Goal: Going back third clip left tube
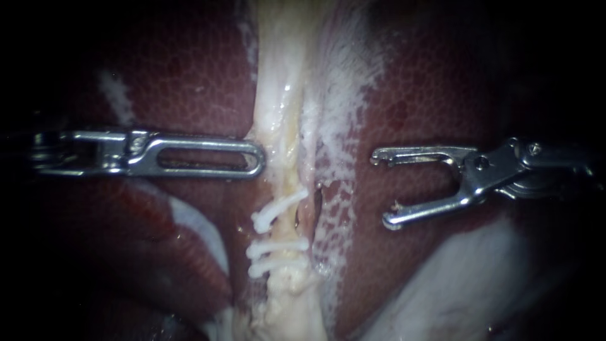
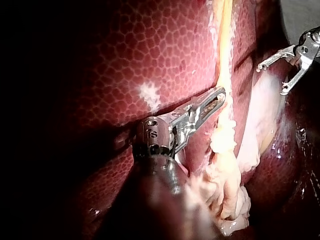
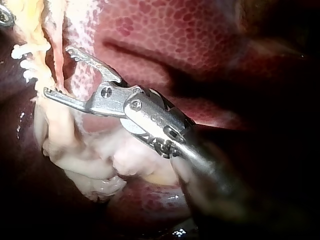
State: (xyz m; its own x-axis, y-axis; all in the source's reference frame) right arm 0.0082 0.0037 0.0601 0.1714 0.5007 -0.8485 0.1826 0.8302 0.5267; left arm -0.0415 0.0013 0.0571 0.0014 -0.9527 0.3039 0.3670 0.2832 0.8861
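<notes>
As three clips (image 1: 278,246) cross the tube (image 1: 281,126), only withdrawal seems left: right instrument (image 1: 379,189) claw spread, empty; left instrument (image 1: 257,156) claw pressed together.

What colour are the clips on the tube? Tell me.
White: all three clips, clearest in the endoscope view.

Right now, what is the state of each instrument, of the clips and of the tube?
Left instrument: jaws shut, holding tissue, tip at the tube's edge.
Right instrument: jaws open, empty, clear of the tube.
Clips: three, all shut across the tube, the upper one tilted.
Tube: uncut, with all the clips on it.
</notes>
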